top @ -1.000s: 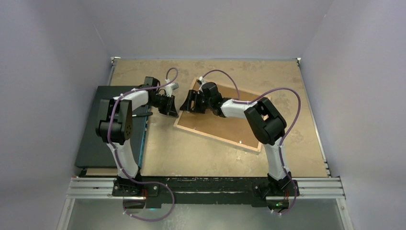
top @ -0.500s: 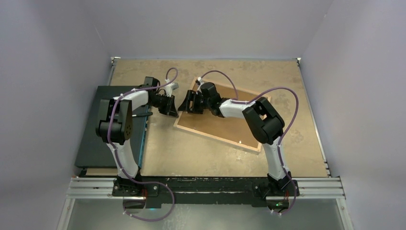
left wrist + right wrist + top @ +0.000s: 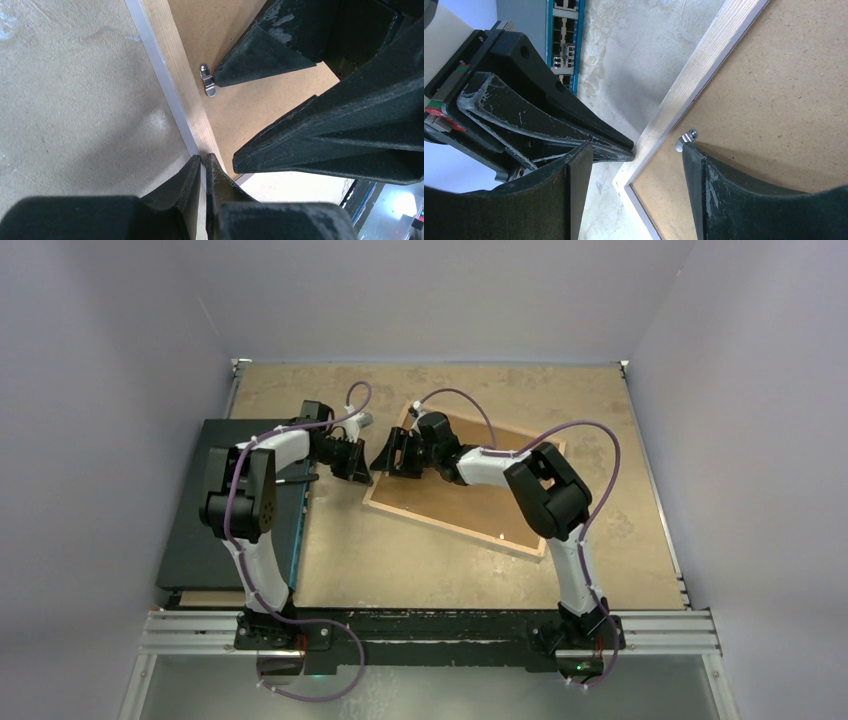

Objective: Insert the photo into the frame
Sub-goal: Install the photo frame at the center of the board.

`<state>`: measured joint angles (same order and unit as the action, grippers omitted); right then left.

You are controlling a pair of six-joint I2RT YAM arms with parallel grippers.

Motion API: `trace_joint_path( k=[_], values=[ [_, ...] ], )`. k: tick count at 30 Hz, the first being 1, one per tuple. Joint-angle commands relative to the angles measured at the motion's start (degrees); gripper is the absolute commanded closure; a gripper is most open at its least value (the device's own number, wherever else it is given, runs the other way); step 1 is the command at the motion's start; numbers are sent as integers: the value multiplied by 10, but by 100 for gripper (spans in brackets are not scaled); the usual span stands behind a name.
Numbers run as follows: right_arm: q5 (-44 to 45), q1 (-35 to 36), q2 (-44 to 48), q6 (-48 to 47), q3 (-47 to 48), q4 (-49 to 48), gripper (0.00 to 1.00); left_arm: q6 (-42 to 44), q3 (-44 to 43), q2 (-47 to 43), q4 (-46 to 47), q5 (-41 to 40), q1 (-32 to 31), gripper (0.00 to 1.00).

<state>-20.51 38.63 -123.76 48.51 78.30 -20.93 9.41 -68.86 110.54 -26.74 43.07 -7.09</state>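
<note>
1. Frame (image 3: 450, 502) lies back up, long axis running far-left to near-right. Photo not made out.
2. Right gripper (image 3: 634, 150) wide, straddling frame's left rail, one tip beside the clip (image 3: 207, 80).
3. Left gripper (image 3: 204, 162) closed, empty, tips at that rail's outer side.
4. Judgement: right arm is nearer the clip.

Soft, even light falls from above, leaving the table (image 3: 420, 570) bright and the shadows around the frame (image 3: 450, 505) faint. From the left wrist, a grey shadow lies on the table left of the frame, and the left claw (image 3: 203, 160), close to the lens, is blurred. From the right wrist, the frame's metal clip (image 3: 685, 139) glints.
</note>
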Motion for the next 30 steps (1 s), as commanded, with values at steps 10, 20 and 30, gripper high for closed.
trace_joint_path(
  k=[10,20,30],
  values=[
    [99,42,16,66,-67,-43,31,-4,16,-8,22,-15,-10,95],
    [158,48,10,84,-57,-41,31,-2,19,-13,20,-16,-10,95],
    [165,48,-13,82,-41,-60,31,-5,22,-14,23,-10,-10,95]
  ],
)
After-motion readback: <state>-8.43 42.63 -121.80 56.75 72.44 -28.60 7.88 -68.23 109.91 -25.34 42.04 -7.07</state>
